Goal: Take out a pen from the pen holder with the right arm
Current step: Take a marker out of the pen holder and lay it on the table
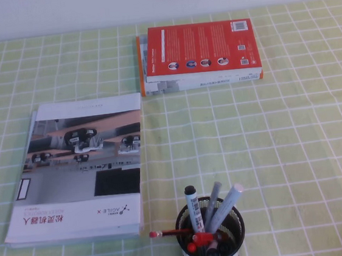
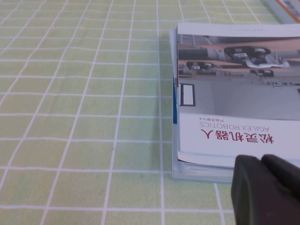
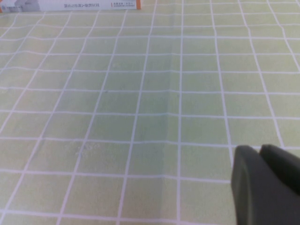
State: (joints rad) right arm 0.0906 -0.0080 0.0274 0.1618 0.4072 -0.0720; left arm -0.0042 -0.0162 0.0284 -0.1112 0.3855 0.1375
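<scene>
A black mesh pen holder (image 1: pixel 189 255) stands at the near edge of the table, centre right. Upright in it are a black marker (image 1: pixel 194 210) and two grey pens (image 1: pixel 226 206). A red pen (image 1: pixel 170 232) lies across its rim, sticking out to the left. Neither arm appears in the high view. In the right wrist view my right gripper (image 3: pixel 259 151) is shut and holds nothing, above bare green checked cloth; the holder is out of that view. In the left wrist view my left gripper (image 2: pixel 260 161) is shut and holds nothing, at the near corner of the white booklet (image 2: pixel 234 93).
A white AgileX booklet (image 1: pixel 80 168) lies flat on the left of the table. A stack of red-covered books (image 1: pixel 200 54) lies at the back centre; its edge (image 3: pixel 70 4) shows in the right wrist view. Green checked cloth (image 1: pixel 296 151) covers the table.
</scene>
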